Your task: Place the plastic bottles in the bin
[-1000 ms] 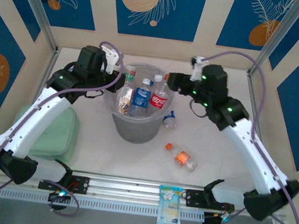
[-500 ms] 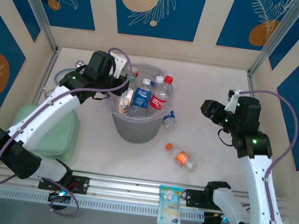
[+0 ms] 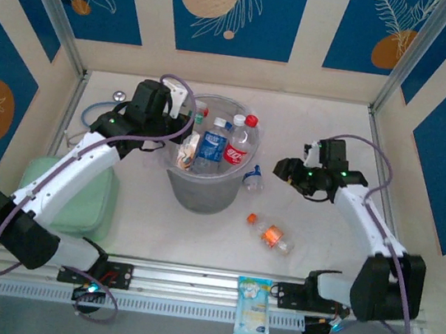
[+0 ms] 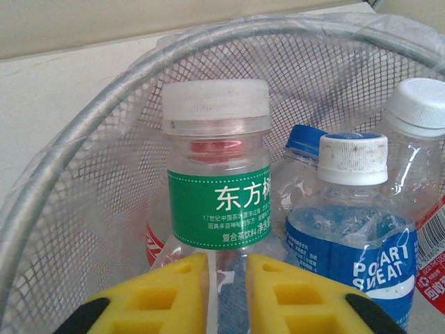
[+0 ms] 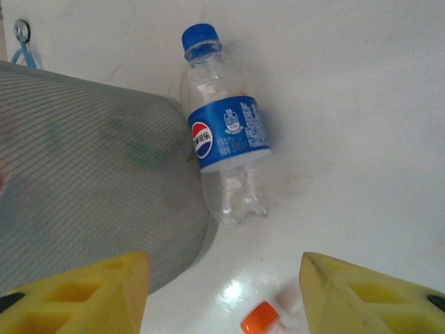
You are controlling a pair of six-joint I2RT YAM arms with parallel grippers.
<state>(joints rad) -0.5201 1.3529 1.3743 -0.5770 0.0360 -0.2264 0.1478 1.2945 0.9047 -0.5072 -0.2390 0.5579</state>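
Top external view: the large round translucent grey-white plastic bin (image 3: 198,198) stands at the middle of the white desk (image 3: 156,226), several clear plastic bottles upright inside. The left gripper (image 3: 185,116) sits at its left rim. Left wrist view shows the left gripper (image 4: 228,261) with its yellow fingers nearly together and gripping a white-capped, green-labelled bottle (image 4: 219,205) beside a blue-labelled bottle (image 4: 351,233) within the meshed bin wall (image 4: 90,160).

The right gripper (image 3: 281,172) hangs right of the bin. Right wrist view shows the right gripper (image 5: 224,261) wide apart and empty above a blue-capped, blue-labelled bottle (image 5: 226,136) lying against the bin (image 5: 83,202). An orange-capped bottle (image 3: 270,233) lies nearer on the desk.
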